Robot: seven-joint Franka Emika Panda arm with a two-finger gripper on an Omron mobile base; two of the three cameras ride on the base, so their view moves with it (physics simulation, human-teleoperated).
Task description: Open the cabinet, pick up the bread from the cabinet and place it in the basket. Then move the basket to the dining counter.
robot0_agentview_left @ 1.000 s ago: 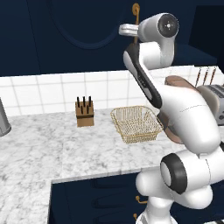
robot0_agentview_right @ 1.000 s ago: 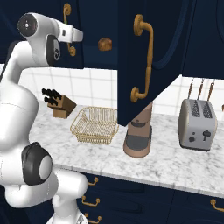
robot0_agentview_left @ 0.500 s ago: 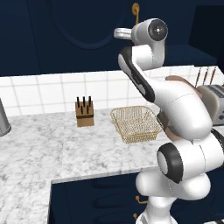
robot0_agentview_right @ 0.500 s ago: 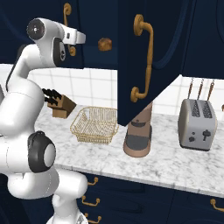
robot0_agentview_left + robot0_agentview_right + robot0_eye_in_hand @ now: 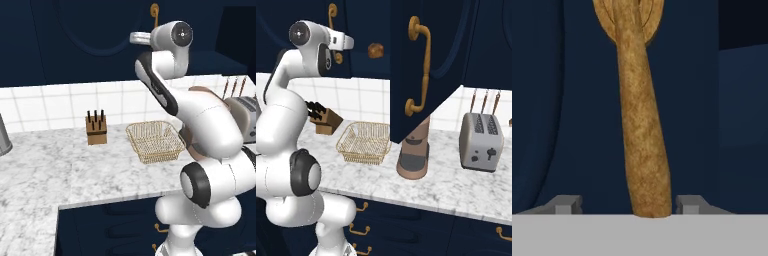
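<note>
The navy cabinet's right door [image 5: 441, 55] stands swung open, and its left door [image 5: 75, 45] is shut. Inside the open half lies the bread [image 5: 375, 50], a small dark brown lump on the shelf. My gripper [image 5: 628, 205] is open up at the left door. That door's curved brass handle [image 5: 643, 125] runs between the two finger tips, close to the right one. In the left base view the gripper [image 5: 134, 38] sits just below the handle's top mount [image 5: 154, 11]. The gold wire basket [image 5: 155, 142] rests empty on the marble counter [image 5: 55, 170] below.
A knife block [image 5: 96, 131] stands left of the basket. A brown appliance [image 5: 413, 155] sits under the open door, and a toaster [image 5: 481, 141] stands further right. A steel pot [image 5: 2, 137] is at the far left. Navy drawers [image 5: 406, 230] line the counter front.
The hand has edged slightly toward the left door's handle and the elbow has shifted. The open door, bread and basket have not moved.
</note>
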